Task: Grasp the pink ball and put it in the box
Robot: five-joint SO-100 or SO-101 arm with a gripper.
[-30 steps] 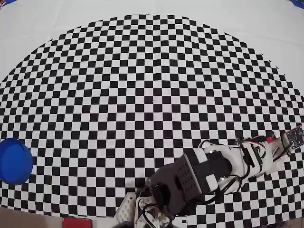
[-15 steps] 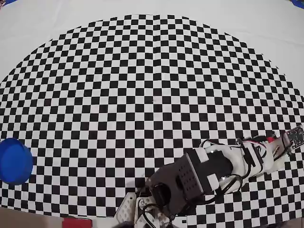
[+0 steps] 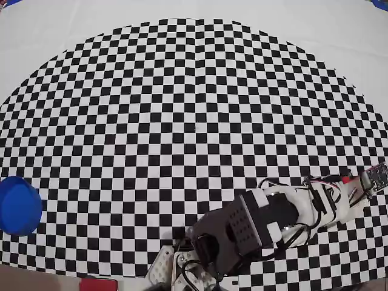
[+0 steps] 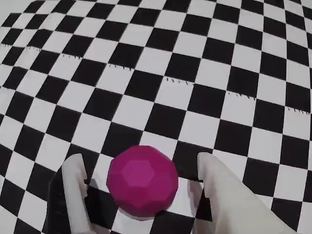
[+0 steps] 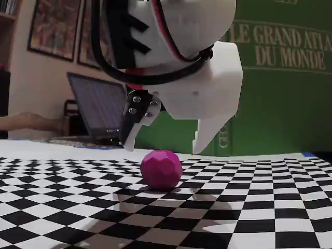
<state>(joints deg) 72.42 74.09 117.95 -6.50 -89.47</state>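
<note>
End effector [image 5: 163, 150]: released, fingers spread, tips above the desk | pink ball [image 4: 142, 180]: on checkered desk [image 4: 204, 73], between and just below the fingertips, untouched | box [image 3: 18, 205]: blue, well apart, far left in overhead view

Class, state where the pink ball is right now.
In the wrist view the pink ball sits on the checkered mat at bottom centre, between the open gripper's fingers. The fixed view shows it resting on the mat just below the fingertips, untouched.
</note>
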